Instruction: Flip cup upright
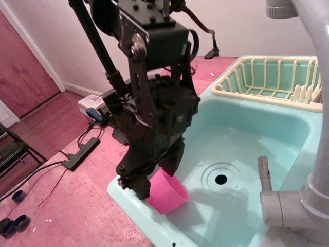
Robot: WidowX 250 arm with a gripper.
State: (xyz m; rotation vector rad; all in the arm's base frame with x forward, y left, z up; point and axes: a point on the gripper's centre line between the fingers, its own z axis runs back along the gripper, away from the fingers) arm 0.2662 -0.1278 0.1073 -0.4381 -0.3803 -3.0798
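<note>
Observation.image: tool (pixel 154 180) grips pink cup (pixel 167 193) inside teal sink (pixel 247 128).

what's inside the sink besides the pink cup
Inside the sink, only the drain shows besides the cup and the claw on it. The claw hides the near-left corner.

A pale wall (pixel 46 25) is seen above reddish wood flooring (pixel 46 123), with a power strip (pixel 79 153) laid beside the flooring's edge.
</note>
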